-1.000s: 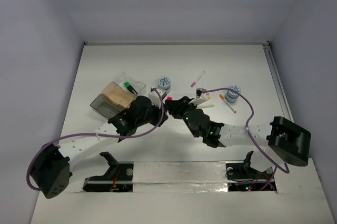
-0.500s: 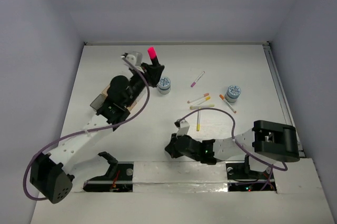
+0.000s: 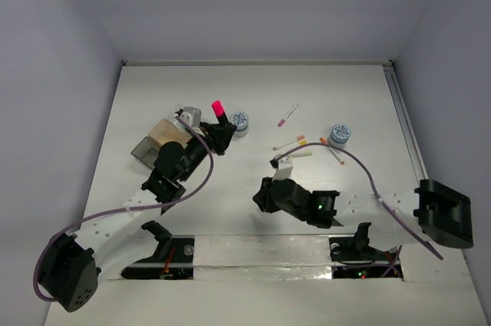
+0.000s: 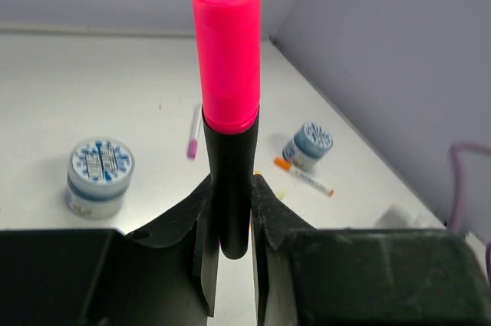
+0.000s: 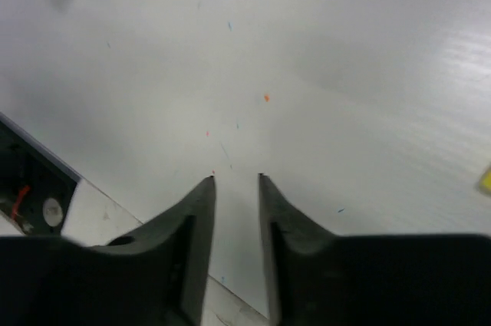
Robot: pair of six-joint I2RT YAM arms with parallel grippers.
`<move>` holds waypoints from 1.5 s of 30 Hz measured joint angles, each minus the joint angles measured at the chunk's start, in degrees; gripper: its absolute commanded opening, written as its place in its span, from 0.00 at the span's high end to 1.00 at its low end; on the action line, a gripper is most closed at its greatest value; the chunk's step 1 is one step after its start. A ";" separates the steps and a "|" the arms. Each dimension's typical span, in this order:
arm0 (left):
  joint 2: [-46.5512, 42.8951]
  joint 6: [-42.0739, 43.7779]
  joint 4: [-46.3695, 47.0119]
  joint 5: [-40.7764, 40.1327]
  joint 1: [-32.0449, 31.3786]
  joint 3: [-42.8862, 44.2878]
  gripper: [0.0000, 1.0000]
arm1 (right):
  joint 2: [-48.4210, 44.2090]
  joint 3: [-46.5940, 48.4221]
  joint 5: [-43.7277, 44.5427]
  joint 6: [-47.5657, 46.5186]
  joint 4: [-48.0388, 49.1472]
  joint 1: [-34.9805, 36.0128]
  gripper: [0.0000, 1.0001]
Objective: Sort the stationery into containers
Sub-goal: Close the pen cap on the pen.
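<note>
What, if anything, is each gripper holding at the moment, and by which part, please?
The left gripper clamps the pink-capped marker by the lower end of its black barrel, the cap clear of the fingers. The right gripper holds nothing.

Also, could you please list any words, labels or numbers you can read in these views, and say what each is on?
No text can be read in any view.
Nearer round disc: blue print on its lid, too blurred to read.
Farther round disc: likewise, too small.
Pink-capped marker in the left gripper: no print visible.
</note>
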 measured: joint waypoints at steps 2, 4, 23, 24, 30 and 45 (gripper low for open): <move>-1.92 -0.20 -0.28 1.81 0.00 -3.32 1.00 | -5.14 0.26 -0.70 -3.67 -2.16 -2.82 0.46; -3.58 -0.37 -0.37 3.54 0.00 -5.73 1.00 | -10.27 1.05 -2.23 -7.61 -3.52 -5.64 0.37; -3.85 -5.75 13.11 31.28 -1.95 -13.97 1.00 | -9.86 19.23 -48.50 -32.70 7.45 -26.36 0.13; -3.65 -6.01 13.77 32.00 -2.01 -13.97 1.00 | -8.94 19.67 -50.77 -32.68 8.13 -26.36 0.13; -1.51 -6.93 15.93 34.60 -3.10 -13.97 1.00 | -6.56 20.11 -59.49 -31.89 11.58 -26.36 0.19; 0.76 -8.11 18.53 36.20 -4.28 -13.97 1.00 | -3.45 20.31 -63.43 -28.02 16.83 -26.36 0.52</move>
